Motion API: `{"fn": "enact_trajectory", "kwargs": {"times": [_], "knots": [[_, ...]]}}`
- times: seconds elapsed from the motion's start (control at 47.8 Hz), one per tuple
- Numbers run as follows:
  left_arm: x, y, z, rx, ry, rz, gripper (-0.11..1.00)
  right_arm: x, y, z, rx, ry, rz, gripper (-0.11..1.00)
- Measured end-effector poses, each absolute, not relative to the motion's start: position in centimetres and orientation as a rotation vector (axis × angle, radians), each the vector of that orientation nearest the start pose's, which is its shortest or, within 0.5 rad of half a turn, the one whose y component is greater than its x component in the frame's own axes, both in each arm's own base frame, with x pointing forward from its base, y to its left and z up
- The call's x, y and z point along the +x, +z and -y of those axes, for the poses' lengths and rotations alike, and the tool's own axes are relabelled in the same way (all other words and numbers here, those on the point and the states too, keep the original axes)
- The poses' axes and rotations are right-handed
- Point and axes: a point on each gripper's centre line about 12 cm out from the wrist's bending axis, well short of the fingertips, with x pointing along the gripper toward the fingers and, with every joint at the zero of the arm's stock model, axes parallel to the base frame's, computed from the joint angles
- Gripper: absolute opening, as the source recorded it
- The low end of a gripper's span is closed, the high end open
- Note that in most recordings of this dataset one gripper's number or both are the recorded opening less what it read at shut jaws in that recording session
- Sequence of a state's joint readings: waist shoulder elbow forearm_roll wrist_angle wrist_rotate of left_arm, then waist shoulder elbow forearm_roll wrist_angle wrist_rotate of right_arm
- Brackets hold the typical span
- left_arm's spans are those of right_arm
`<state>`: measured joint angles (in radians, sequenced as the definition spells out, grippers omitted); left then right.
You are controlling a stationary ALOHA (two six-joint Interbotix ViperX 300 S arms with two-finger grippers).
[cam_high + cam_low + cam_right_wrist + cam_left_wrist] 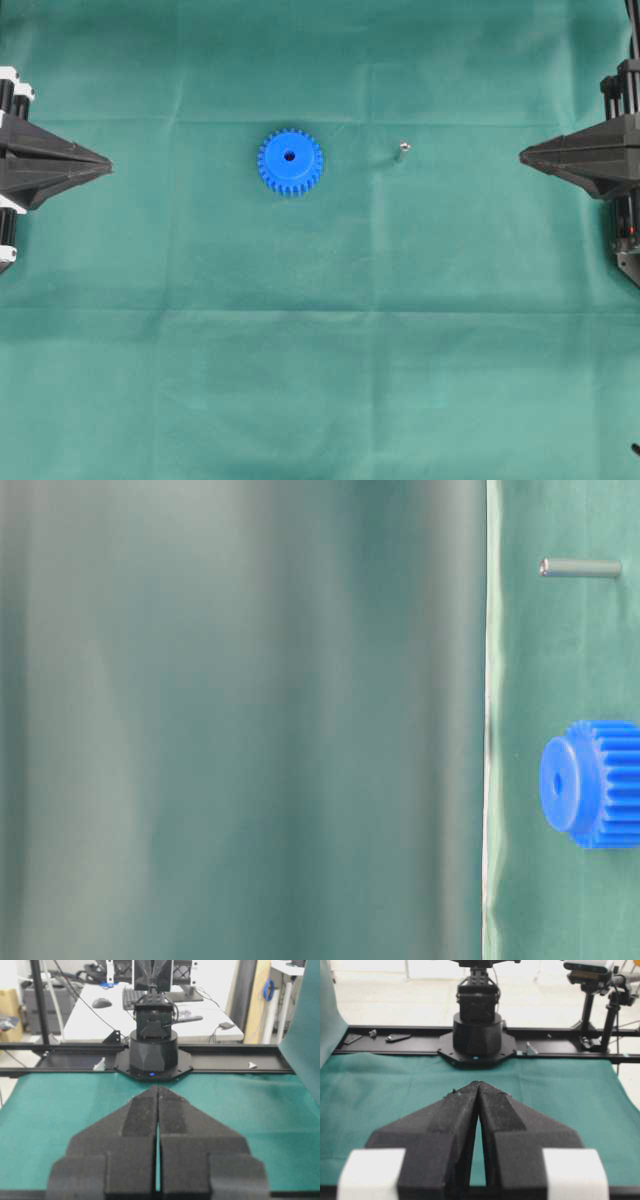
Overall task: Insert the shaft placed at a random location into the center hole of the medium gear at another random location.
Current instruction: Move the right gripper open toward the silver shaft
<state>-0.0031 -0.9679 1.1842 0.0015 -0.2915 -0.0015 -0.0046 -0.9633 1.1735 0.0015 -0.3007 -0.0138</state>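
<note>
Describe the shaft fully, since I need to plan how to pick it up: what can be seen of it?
The shaft is a tiny silver-grey pin, metal by its look, plain and straight with a slightly brighter end. It looks to stand on end on the green cloth, alone, to the right of the medium gear and well apart from it. Nothing but the cloth touches it; both grippers sit far off at the table's edges.

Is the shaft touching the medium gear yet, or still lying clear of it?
Apart. The overhead view shows the shaft on the green cloth well to the right of the medium gear, with bare cloth between them. Neither claw is near either.
</note>
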Motion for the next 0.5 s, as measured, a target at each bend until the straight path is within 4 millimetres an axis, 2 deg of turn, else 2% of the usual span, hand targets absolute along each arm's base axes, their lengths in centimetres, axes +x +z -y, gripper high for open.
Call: {"fn": "enact_trajectory", "kwargs": {"times": [0.125, 0.376, 0.439, 0.502], "knots": [[19.9, 29.7, 0.1, 0.01, -0.004, 0.075, 0.0, 20.0, 29.3, 0.3, -0.013, -0.013, 0.075, 0.01], [20.0, 29.3, 0.1, 0.015, -0.006, 0.034, 0.0, 20.5, 28.5, 1.7, -0.014, -0.082, 0.03, 0.02], [20.0, 29.3, 0.1, 0.015, -0.006, 0.032, 0.0, 20.7, 28.2, 1.9, -0.012, -0.091, 0.019, 0.1], [20.0, 29.3, 0.1, 0.013, -0.006, 0.032, 0.0, 20.9, 28.0, 2.0, -0.013, -0.096, 0.016, 0.23]]}}
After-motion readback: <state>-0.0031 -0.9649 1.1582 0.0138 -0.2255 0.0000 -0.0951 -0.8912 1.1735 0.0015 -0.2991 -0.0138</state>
